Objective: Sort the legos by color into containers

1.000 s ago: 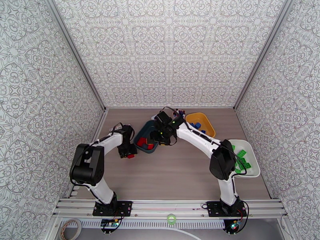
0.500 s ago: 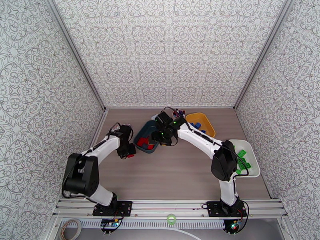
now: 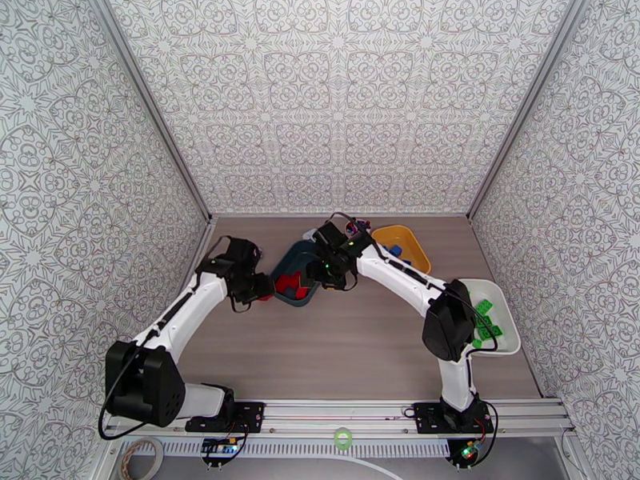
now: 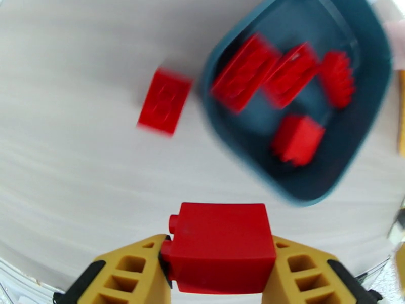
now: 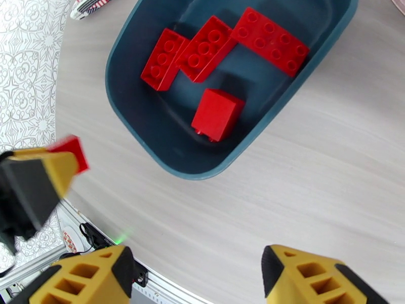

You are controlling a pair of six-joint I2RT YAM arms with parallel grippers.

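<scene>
My left gripper (image 4: 220, 252) is shut on a red lego (image 4: 220, 231) and hangs above the table just left of the dark teal container (image 4: 349, 133). Several red legos (image 4: 245, 72) lie in that container. One more red lego (image 4: 164, 101) rests on the table beside its rim. My right gripper (image 5: 195, 274) is open above the teal container's (image 5: 147, 117) near edge, nothing between its fingers. From the right wrist, the left gripper (image 5: 35, 183) shows with its red lego (image 5: 71, 150). The yellow container (image 3: 412, 243) holds blue legos (image 3: 392, 250); the white container (image 3: 500, 302) holds green ones (image 3: 484, 322).
A striped packet (image 5: 91, 2) lies to the left of the teal container (image 3: 290, 258). A small colourful thing lies near the back wall beside the yellow container. Patterned walls close in the table on three sides, and a metal rail runs along the near edge.
The left arm has stretched forward and carried the red lego up and toward the teal container. The right arm has hardly moved.
</scene>
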